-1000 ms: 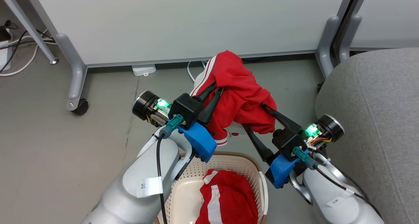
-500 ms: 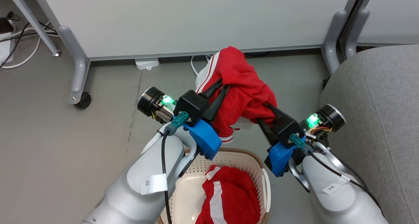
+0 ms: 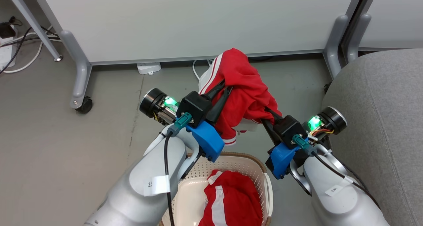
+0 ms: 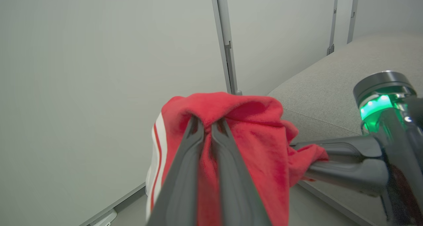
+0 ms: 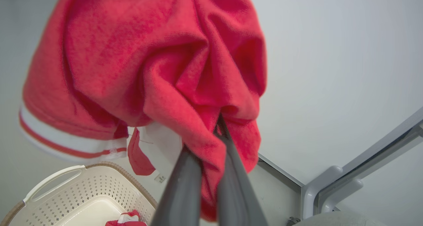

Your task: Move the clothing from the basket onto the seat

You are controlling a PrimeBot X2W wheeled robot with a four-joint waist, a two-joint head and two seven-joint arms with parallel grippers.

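In the head view, the left gripper (image 3: 225, 87) is pinching the lifted red garment (image 3: 243, 84) near its top, with its fingers pressed close together. The right gripper (image 3: 267, 117) is pinching the same garment lower down on its right side. The garment is hanging in the air over the grey floor (image 3: 66, 146), past the far rim of the basket (image 3: 244, 158). The grey seat (image 3: 380, 103) is sitting off to the right, apart from it. A second red garment (image 3: 231, 199) is lying inside the basket.

In the left wrist view, the two left fingers are squeezing a fold of red cloth between them. The right gripper is reaching in from the right and biting the cloth's edge, with the seat behind.

In the right wrist view, the right fingers are pinching a hanging fold, and the basket is sitting below at the left with a bit of red showing inside
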